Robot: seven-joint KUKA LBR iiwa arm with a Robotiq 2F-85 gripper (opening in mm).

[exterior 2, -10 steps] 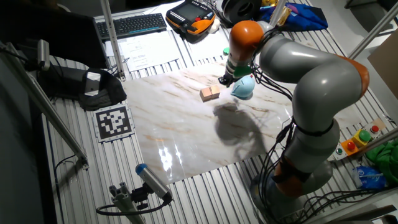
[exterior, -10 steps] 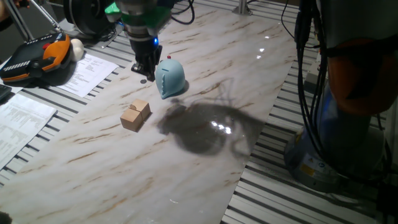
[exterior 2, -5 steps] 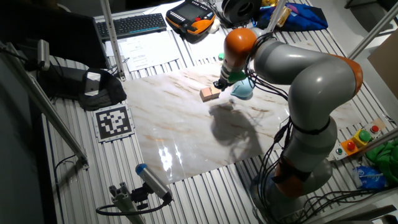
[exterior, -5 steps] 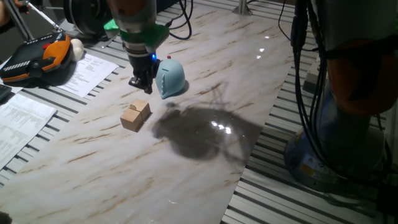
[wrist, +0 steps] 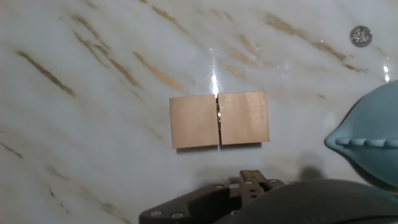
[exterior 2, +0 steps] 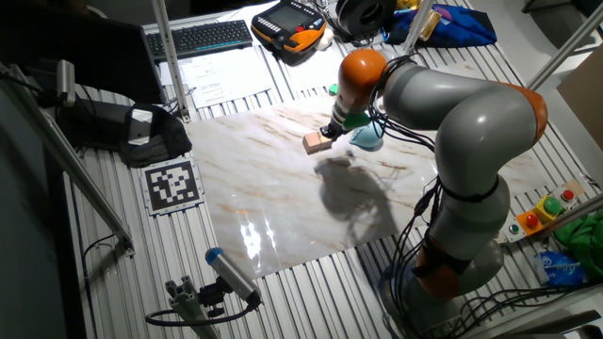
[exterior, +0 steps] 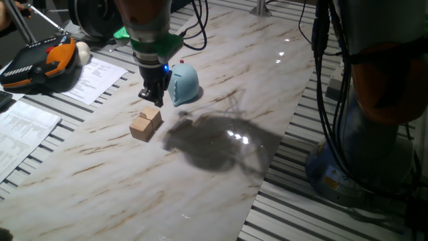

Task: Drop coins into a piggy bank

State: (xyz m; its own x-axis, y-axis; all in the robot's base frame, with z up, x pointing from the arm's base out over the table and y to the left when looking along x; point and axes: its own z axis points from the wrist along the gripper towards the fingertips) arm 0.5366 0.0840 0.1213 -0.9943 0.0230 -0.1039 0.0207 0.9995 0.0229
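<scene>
The light blue piggy bank [exterior: 183,85] stands on the marble table top; it also shows in the other fixed view [exterior 2: 366,137] and at the right edge of the hand view [wrist: 372,142]. One tiny dark round coin [wrist: 360,35] lies flat on the marble left of the bank; other coins are not in view. My gripper [exterior: 151,99] hangs just left of the bank, above two tan wooden blocks [exterior: 146,123] that lie side by side [wrist: 219,119]. Its fingers [wrist: 251,180] look pressed together, and I see nothing between them.
An orange and black teach pendant [exterior: 39,61] and printed papers [exterior: 95,77] lie off the marble at the left. The arm's base [exterior: 348,167] stands at the right. A keyboard [exterior 2: 212,36] and a printed marker tag [exterior 2: 172,184] lie beside the marble slab.
My gripper has moved away from the bank's left side, toward the two wooden blocks, and now hangs over them. The bank and the blocks have not moved.
</scene>
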